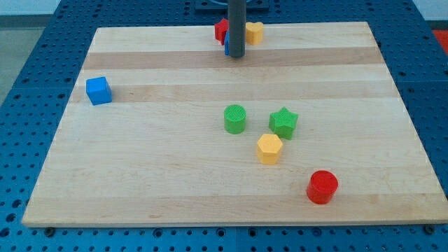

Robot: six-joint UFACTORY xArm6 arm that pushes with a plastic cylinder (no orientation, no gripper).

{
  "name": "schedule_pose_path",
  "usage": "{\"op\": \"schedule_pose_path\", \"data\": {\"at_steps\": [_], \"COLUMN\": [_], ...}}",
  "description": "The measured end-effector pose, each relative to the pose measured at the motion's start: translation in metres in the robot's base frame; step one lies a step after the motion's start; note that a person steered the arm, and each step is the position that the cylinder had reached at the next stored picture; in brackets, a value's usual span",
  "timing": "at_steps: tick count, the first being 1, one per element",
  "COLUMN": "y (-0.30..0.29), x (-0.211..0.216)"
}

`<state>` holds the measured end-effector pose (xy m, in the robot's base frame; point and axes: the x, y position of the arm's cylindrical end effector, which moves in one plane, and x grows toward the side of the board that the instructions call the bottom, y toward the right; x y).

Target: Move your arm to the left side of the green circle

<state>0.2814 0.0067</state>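
The green circle [235, 119] stands near the middle of the wooden board [140, 175]. My tip [236, 56] is at the end of the dark rod near the view's top, well above the green circle and slightly to its right. The tip sits among a red block [221, 30], a yellow block [255, 32] and a blue block [227, 46] that is mostly hidden behind the rod.
A green star [283, 122] lies just right of the green circle. A yellow hexagon [269, 148] is below and right of it. A red cylinder [322, 187] is at the lower right. A blue cube [99, 91] is at the far left.
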Motion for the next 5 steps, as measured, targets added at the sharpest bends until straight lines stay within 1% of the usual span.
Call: {"op": "schedule_pose_path", "data": {"at_steps": [1,2,3,5], "y": [0.0,0.0,-0.016,-0.076], "x": [0.023,0.073,0.107,0.143]}}
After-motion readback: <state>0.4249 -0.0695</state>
